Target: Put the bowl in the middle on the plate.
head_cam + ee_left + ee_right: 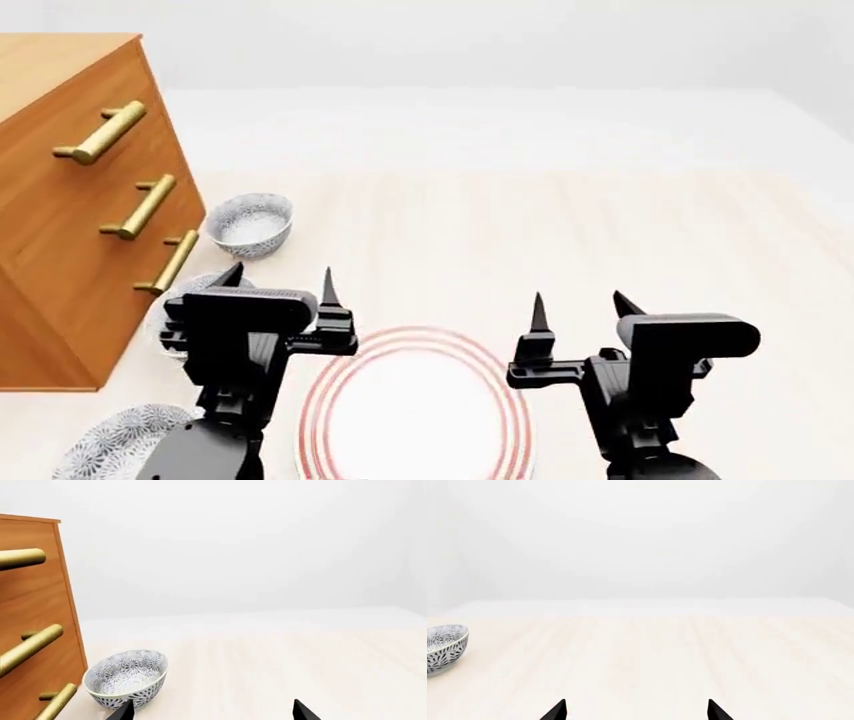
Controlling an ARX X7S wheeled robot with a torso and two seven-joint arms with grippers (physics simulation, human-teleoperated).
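Note:
Three look-alike blue-grey floral bowls run along the left by the dresser. The bowl in the middle (184,292) is mostly hidden behind my left gripper (280,285), which hangs open over it, holding nothing. The far bowl (250,222) also shows in the left wrist view, where this far bowl (127,678) lies just ahead of the left gripper (215,712). The plate (414,405), white with red rings, lies between my arms at the near edge. My right gripper (581,305) is open and empty beyond the plate's right side; ahead of the right gripper (635,711) is bare table.
A wooden dresser (67,200) with brass handles (140,205) stands at the left, close to the bowls. The nearest bowl (114,440) sits at the bottom left beside my left arm. The far bowl (444,647) shows at the edge of the right wrist view. Pale wooden table (561,220) stretches ahead.

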